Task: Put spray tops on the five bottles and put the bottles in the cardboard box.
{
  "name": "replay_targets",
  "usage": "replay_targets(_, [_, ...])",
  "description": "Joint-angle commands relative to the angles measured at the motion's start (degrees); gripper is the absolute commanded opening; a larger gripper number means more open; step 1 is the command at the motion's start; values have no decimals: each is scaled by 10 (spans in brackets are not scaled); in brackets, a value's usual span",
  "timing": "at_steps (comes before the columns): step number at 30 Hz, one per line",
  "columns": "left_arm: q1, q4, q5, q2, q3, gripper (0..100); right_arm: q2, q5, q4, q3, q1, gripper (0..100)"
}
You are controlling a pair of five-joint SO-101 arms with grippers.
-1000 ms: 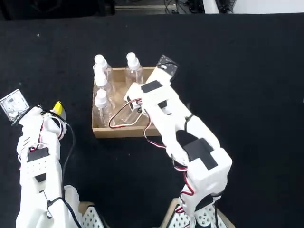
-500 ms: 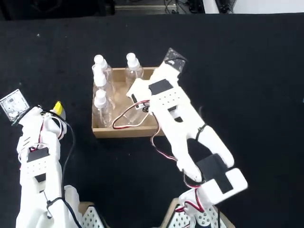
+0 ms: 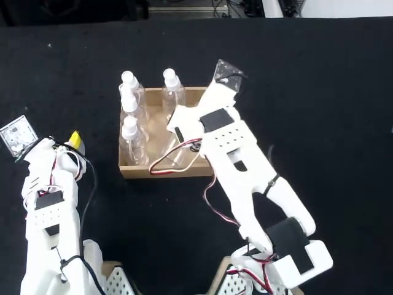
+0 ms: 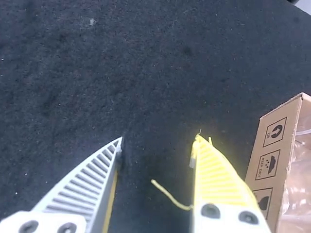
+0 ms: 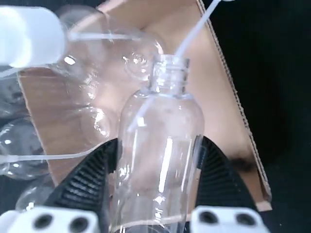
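Tabletop: the black tabletop (image 3: 319,92) carries all the things and lies under both arms.
Box: the brown cardboard box (image 3: 161,171) stands about in the middle of the tabletop, a little to the left, with its top open.
Bottles in the box: four clear plastic bottles with white spray tops (image 3: 130,128) stand upright inside the box. Three of them make a row along its left wall, from near to far. The fourth stands at the far wall, just right of this row.
Fifth bottle: the clear plastic bottle with a bare neck (image 5: 163,126) is over the right part of the box, above the cardboard floor. Its neck is open and carries no spray top.
Tube: a thin white tube (image 5: 194,29) runs toward this open neck. I cannot tell if it goes inside the bottle.
Right hand: the right hand (image 5: 159,145) pinches the bare-necked bottle by its body, with one black finger touching it on each side.
Right arm: the white right arm (image 3: 233,147) stretches from the near edge of the tabletop over the right half of the box and covers that half in the high view.
Left hand: the left hand (image 4: 158,141) is spread, with nothing between its fingers, and one finger is yellow. It hangs over bare tabletop, to the left of the box and apart from it.
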Motion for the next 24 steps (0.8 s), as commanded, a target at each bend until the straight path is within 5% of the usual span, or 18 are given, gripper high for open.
replay_targets(1, [4, -13, -3, -6, -6, 202, -46, 20, 4, -4, 29, 113])
replay_targets(24, [6, -13, -3, -6, -7, 202, -52, 203, 23, -4, 79, 113])
